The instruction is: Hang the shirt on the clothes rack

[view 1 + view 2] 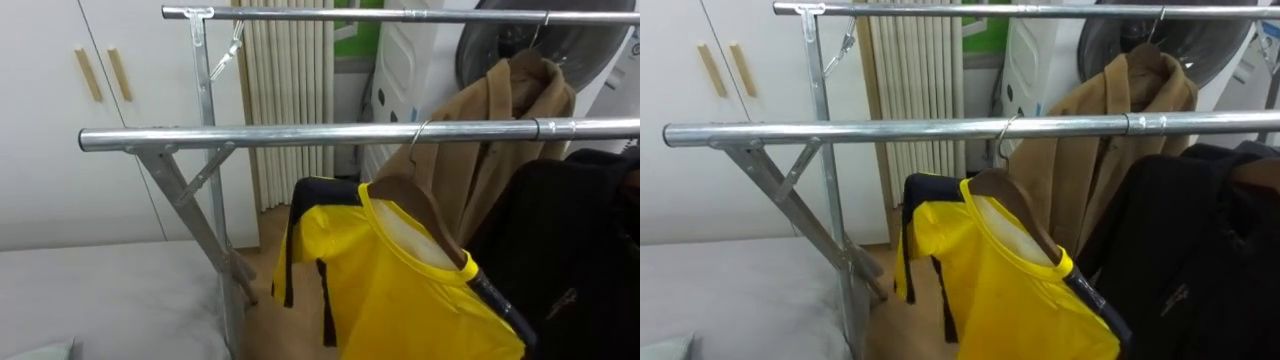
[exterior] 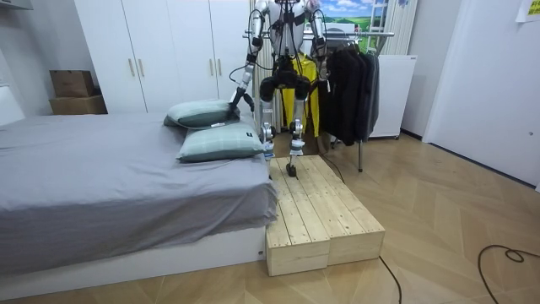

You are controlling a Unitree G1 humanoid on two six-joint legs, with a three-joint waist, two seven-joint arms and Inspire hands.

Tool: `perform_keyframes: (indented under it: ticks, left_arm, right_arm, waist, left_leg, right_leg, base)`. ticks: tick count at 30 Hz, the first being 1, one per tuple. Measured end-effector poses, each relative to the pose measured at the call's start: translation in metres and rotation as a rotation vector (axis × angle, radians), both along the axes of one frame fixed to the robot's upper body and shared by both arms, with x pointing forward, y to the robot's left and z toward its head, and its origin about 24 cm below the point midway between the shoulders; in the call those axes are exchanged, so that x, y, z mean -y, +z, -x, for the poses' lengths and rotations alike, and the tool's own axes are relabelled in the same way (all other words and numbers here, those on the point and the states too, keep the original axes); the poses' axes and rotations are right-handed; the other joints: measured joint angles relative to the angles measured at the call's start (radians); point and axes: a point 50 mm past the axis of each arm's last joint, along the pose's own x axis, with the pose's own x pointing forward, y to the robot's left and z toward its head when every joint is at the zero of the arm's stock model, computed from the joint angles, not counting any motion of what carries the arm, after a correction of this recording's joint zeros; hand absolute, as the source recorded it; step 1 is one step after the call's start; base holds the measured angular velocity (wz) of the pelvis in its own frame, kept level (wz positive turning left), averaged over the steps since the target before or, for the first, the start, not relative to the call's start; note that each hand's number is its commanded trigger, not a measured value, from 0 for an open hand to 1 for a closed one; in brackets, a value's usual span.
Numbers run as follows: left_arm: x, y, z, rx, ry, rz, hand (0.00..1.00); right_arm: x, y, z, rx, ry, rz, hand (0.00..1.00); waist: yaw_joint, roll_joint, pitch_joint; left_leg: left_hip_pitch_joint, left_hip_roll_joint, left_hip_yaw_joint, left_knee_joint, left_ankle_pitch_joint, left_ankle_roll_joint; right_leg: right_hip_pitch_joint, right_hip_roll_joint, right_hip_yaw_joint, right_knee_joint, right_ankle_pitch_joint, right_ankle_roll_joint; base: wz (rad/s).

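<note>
On the front rail (image 1: 300,137): a yellow shirt (image 1: 400,290) with dark trim hangs on a wooden hanger (image 1: 425,210). The hanger's wire hook sits over the rail, near its middle.
Shirt attitude: hanger tilted, right end lower; the shirt drapes down and out of the bottom of the eye views.
Rear rail (image 1: 400,15): higher and further back; it carries a brown coat (image 1: 500,130) on its own hanger, behind and to the right of the shirt.
Black garments (image 1: 570,250): on the front rail, just to the right of the shirt.
Rack frame: upright post and slanted braces at the left end of the rails.
Background: white wardrobe (image 1: 50,150) with wooden handles on the left; bed (image 1: 100,300) at lower left.
Robot stance (room view): upright on a wooden platform (image 2: 321,211) beside the bed, facing the rack, back to the camera.
Left hand (image 2: 239,101): hangs low on the bed side, close to the upper of two pillows (image 2: 202,114); its fingers are open.
Right hand (image 2: 323,78): low at the robot's side, next to the hanging clothes; finger state cannot be told.
</note>
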Motion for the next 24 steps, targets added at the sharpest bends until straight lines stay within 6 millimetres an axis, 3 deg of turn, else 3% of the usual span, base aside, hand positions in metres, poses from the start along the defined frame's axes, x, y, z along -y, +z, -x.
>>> perform_keyframes:
  ticks: [4, 10, 18, 24]
  left_arm:
    - [0.000, 0.000, 0.000, 0.000, -0.002, -0.006, 0.00]
    - [0.004, -0.001, 0.002, 0.011, 0.019, -0.010, 0.00]
    - [0.009, -0.004, 0.004, 0.008, 0.033, 0.018, 0.00]
    - [0.010, -0.005, 0.002, 0.029, 0.050, 0.038, 0.00]
  right_arm:
    - [-0.004, -0.008, 0.017, -0.055, -0.098, -0.076, 0.00]
    - [-0.004, -0.015, 0.036, -0.086, -0.249, -0.169, 0.00]
    - [-0.002, -0.016, 0.040, -0.087, -0.288, -0.208, 0.00]
    - [-0.002, -0.017, 0.040, -0.102, -0.294, -0.211, 0.00]
  waist:
    - [-0.001, 0.002, 0.0054]
    - [-0.007, 0.008, 0.0063]
    - [-0.008, 0.019, -0.0001]
    - [-0.006, 0.024, 0.0000]
  left_leg:
    - [0.000, -0.001, 0.000, -0.001, -0.002, 0.003]
    - [-0.002, 0.000, -0.003, -0.002, -0.001, 0.001]
    - [0.000, 0.000, -0.008, -0.001, -0.003, 0.002]
    - [-0.001, -0.001, -0.025, 0.001, -0.004, 0.001]
  right_leg:
    - [-0.001, 0.001, 0.002, 0.000, 0.000, 0.000]
    - [0.004, 0.001, -0.003, -0.011, 0.005, -0.004]
    - [0.011, -0.001, -0.011, -0.016, 0.010, -0.009]
    - [0.019, -0.006, -0.025, -0.018, 0.007, -0.007]
  base:
    - [0.00]
    - [0.00]
    - [0.01]
    - [0.08]
